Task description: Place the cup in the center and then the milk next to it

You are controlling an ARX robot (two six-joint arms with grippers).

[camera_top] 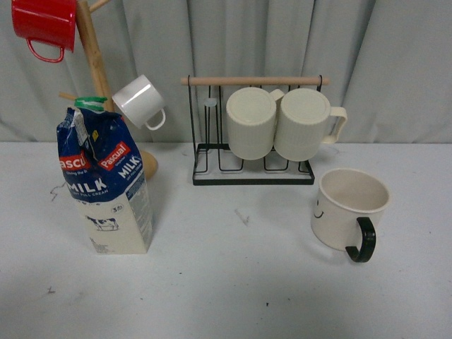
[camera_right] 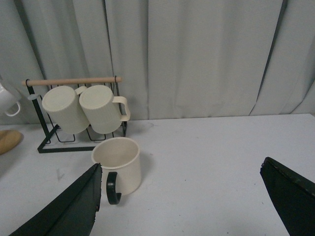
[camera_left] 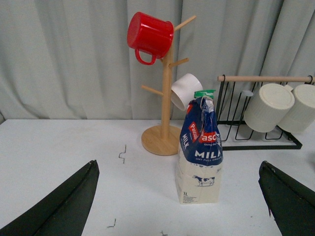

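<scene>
The cup, a wide cream mug with a dark handle and a small smiley face, stands upright on the table at the right. It also shows in the right wrist view, ahead of my open right gripper and beside one dark finger. The milk, a tall carton with a blue top and green cap, stands at the left. In the left wrist view the milk stands ahead between the fingers of my open left gripper. Neither gripper shows in the front view.
A black wire rack with a wooden bar holds two ribbed cream mugs at the back centre. A wooden mug tree behind the milk carries a red mug and a small white mug. Grey curtain behind.
</scene>
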